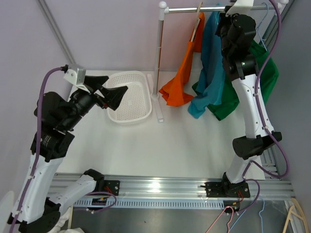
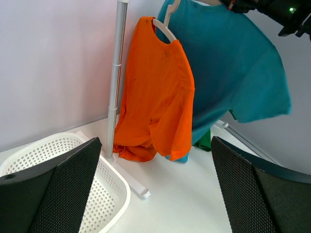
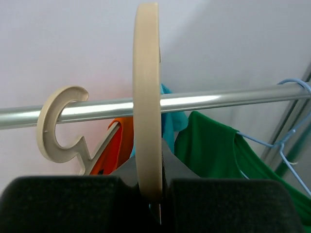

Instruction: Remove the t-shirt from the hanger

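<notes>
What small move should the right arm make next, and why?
Probably draw the hook back, away from the rail. The right gripper is shut on this hook, above the teal shirt, and the hook is already off the rail, so the shirt can come away from the rack.
</notes>
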Robot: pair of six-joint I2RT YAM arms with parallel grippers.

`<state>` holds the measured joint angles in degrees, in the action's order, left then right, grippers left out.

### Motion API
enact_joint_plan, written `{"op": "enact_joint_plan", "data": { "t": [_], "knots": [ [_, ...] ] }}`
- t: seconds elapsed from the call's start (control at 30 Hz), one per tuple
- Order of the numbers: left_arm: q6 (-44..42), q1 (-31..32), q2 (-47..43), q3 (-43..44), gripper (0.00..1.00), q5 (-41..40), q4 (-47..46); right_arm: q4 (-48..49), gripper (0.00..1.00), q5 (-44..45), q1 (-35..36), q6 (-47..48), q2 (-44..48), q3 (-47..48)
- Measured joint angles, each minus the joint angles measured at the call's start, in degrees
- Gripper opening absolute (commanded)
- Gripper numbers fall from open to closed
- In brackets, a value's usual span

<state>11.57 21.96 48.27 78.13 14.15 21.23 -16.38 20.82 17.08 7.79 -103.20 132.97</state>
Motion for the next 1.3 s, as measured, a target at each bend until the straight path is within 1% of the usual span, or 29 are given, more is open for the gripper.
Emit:
{"op": "enact_joint_plan", "data": {
  "t": [0.1, 0.17, 0.2, 0.23, 0.3, 0.4, 0.5, 0.6, 0.73, 0.9, 1.1, 1.2, 1.3],
  "knots": [
    [-2.01, 5.11, 2.21, 2.64, 0.99, -4.59, 1.25, -1.33, 0.00, 3.91, 0.76, -1.14, 1.60, -0.98],
    [-3.56, 9.79, 3.19, 3.48, 0.99, -8.59, 1.55, -1.36, 0.00, 9.33, 1.38, -3.32, 2.89, -3.21],
    [-4.70, 12.68, 3.76, 3.74, 1.00, -11.19, 1.75, -2.08, 0.00, 13.42, 1.97, -4.85, 3.69, -4.76],
    [-5.75, 15.89, 4.35, 3.85, 0.99, -14.01, 1.75, -3.15, 0.00, 17.62, 2.54, -6.49, 4.35, -5.99],
    [-8.46, 24.35, 5.86, 3.89, 1.00, -20.09, 1.57, -5.92, 0.00, 27.04, 4.63, -10.78, 5.40, -8.20],
    [-12.66, 36.74, 8.61, 3.96, 1.00, -27.17, 0.37, -9.86, 0.00, 36.41, 8.31, -16.83, 7.08, -12.00],
    [-15.91, 45.53, 11.39, 2.14, 0.99, -32.20, -2.93, -14.16, 0.00, 39.89, 11.04, -22.53, 9.22, -15.58],
    [-17.25, 50.60, 12.90, -0.50, 0.99, -33.99, -4.70, -17.25, 0.00, 41.70, 12.66, -26.49, 11.78, -18.27],
    [-17.73, 51.69, 15.21, -1.22, 0.99, -34.99, -6.62, -18.53, 0.00, 42.95, 14.32, -28.83, 15.08, -19.67],
    [-18.16, 51.71, 18.49, -1.18, 1.00, -35.39, -9.55, -17.99, 0.00, 43.54, 17.29, -28.72, 19.17, -21.07],
    [-18.29, 51.76, 24.65, 0.39, 0.99, -34.49, -10.36, -17.11, 0.00, 44.15, 19.12, -28.35, 20.26, -21.31],
    [-18.16, 51.80, 25.03, 0.15, 1.00, -33.97, -10.62, -16.57, 0.00, 44.46, 19.23, -27.45, 20.13, -21.88],
    [-18.05, 51.80, 22.49, -1.44, 1.00, -34.93, -11.30, -14.64, 0.00, 45.27, 19.23, -25.64, 19.91, -22.60]
  ]
}}
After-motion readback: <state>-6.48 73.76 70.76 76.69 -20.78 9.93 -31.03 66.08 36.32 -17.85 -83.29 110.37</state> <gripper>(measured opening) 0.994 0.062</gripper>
